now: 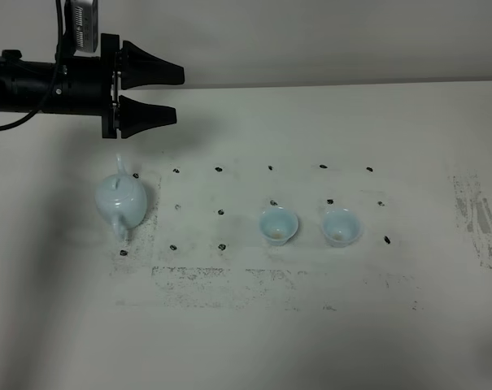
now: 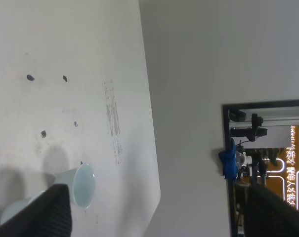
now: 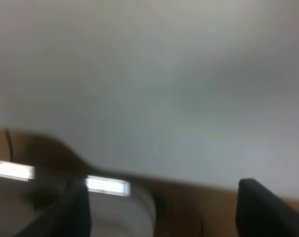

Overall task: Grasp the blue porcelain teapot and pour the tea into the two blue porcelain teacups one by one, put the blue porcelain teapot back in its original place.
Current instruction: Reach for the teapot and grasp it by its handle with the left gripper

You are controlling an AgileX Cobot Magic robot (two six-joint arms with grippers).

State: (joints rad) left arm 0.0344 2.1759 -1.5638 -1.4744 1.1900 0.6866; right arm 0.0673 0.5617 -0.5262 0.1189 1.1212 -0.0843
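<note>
The blue porcelain teapot [image 1: 121, 201] stands upright on the table's left side, lid on, spout toward the front. The two blue porcelain teacups [image 1: 278, 225] [image 1: 341, 227] stand side by side to its right, each with something pale at the bottom. My left gripper [image 1: 178, 93] hangs open in the air behind and above the teapot, fingers pointing right, holding nothing. In the left wrist view the left gripper [image 2: 158, 197] is spread wide, with one teacup [image 2: 82, 185] and part of the other teacup [image 2: 16, 210] between its fingers' line of sight. The right gripper [image 3: 164, 197] is open and faces the blurred table top.
Small dark marks [image 1: 219, 170] dot the white table [image 1: 246, 325] in a grid. A scuffed dark patch [image 1: 473, 211] lies near the right edge. The left wrist view shows the table's far edge [image 2: 151, 148] and a doorway [image 2: 268, 163] beyond.
</note>
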